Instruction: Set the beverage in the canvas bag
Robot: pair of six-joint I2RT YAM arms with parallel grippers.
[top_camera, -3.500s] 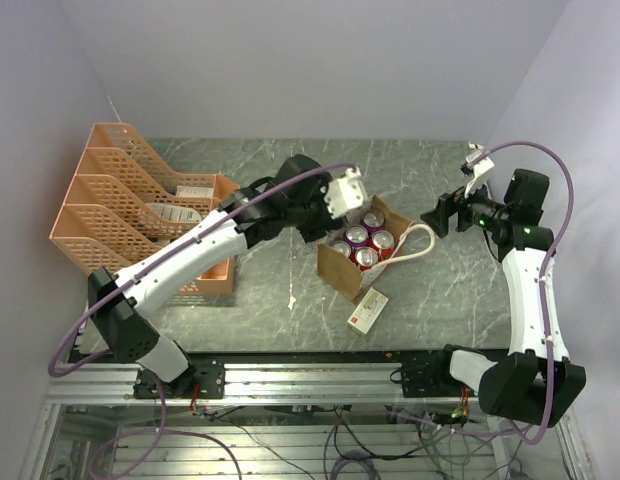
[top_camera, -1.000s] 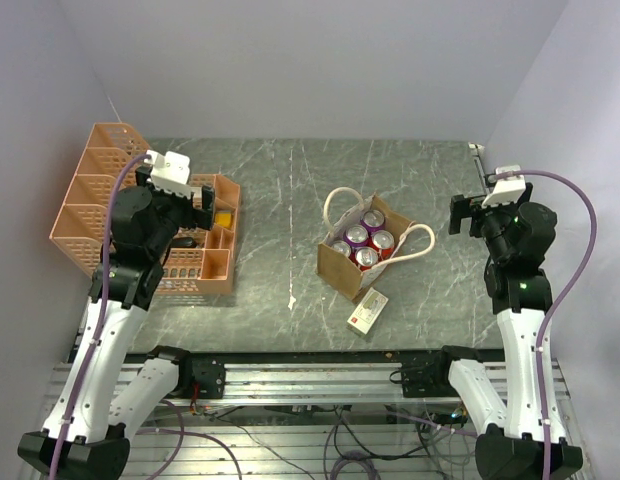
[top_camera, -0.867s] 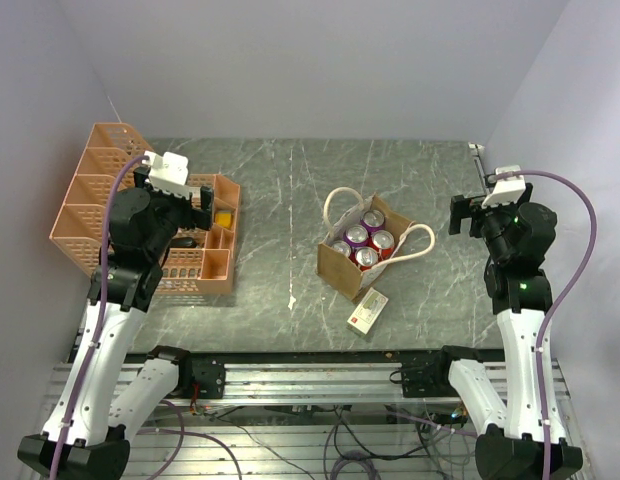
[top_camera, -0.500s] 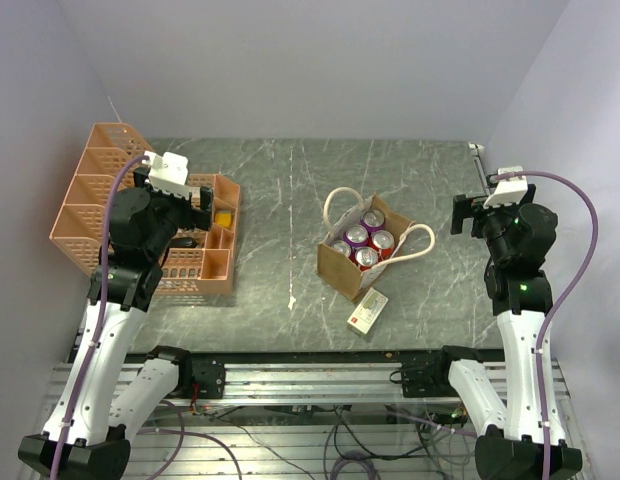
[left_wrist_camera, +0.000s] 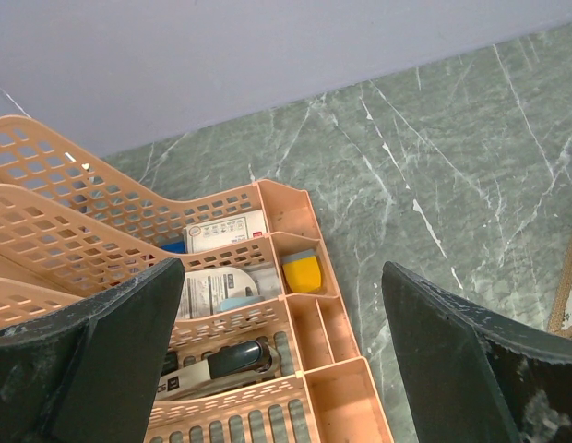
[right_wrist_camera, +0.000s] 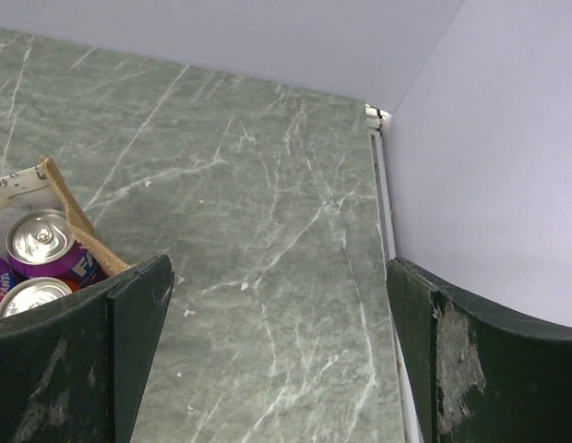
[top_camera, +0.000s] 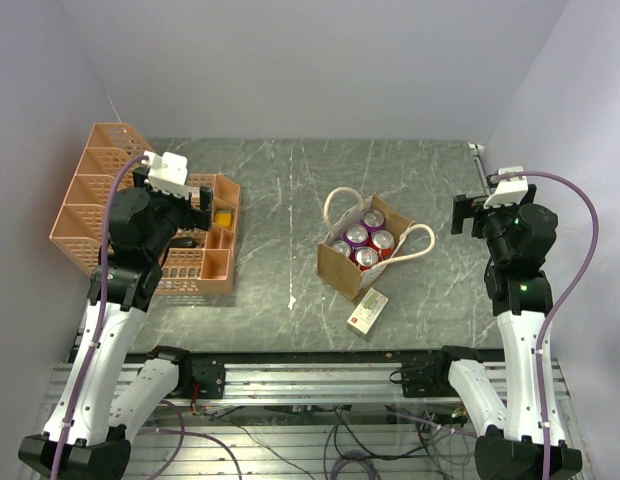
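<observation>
L hand [left_wrist_camera: 281, 277] back off canvas bag [top_camera: 338, 270], spread | R hand [right_wrist_camera: 279, 268] spread | cans [top_camera: 362, 238] inside

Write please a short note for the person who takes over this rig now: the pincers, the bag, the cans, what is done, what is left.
Left pincer: open, empty, over the orange rack.
Right pincer: open, empty, over the table, right of the bag.
Canvas bag: upright at mid-table, purple cans standing inside.
Done: no can shows outside the bag.
Left: probably nothing. A small white box lies beside the bag.
</observation>
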